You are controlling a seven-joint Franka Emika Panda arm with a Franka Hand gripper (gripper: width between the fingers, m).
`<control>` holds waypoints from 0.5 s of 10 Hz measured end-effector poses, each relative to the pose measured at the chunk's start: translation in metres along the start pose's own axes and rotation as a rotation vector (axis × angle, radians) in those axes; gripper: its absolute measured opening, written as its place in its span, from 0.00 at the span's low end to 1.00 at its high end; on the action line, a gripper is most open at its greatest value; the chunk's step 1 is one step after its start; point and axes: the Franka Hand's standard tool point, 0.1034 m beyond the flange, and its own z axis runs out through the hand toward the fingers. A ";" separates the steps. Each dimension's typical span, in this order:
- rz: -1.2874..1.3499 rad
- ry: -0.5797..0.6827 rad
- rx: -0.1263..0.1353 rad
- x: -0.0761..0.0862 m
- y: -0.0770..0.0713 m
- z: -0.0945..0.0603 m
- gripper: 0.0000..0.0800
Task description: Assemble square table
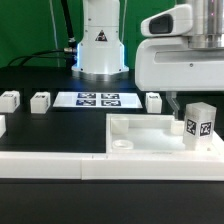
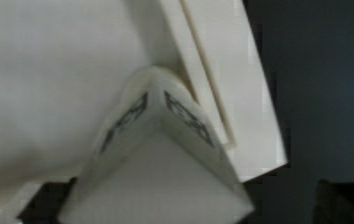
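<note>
White plastic leg [image 1: 198,125], blocky, tagged, upright on rimmed square slab [image 1: 143,131].

Table slab [image 1: 150,140] flat; tagged leg [image 1: 198,122] upright on it; three legs [image 1: 40,101] loose beyond.

- The exterior view is lit brightly and evenly; the square table [image 1: 112,125] is nearly washed out against the black worktop [image 1: 60,130].
- The wrist view is heavily blurred; the tag on the leg [image 2: 156,160] is smeared.
</note>
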 end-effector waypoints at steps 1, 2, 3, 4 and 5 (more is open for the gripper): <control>-0.199 -0.017 0.002 -0.007 0.003 0.006 0.81; -0.211 -0.016 0.000 -0.006 0.004 0.006 0.81; -0.274 -0.016 -0.003 -0.006 0.006 0.006 0.81; -0.342 -0.016 -0.007 -0.005 0.007 0.005 0.81; -0.393 -0.016 -0.011 -0.005 0.008 0.005 0.81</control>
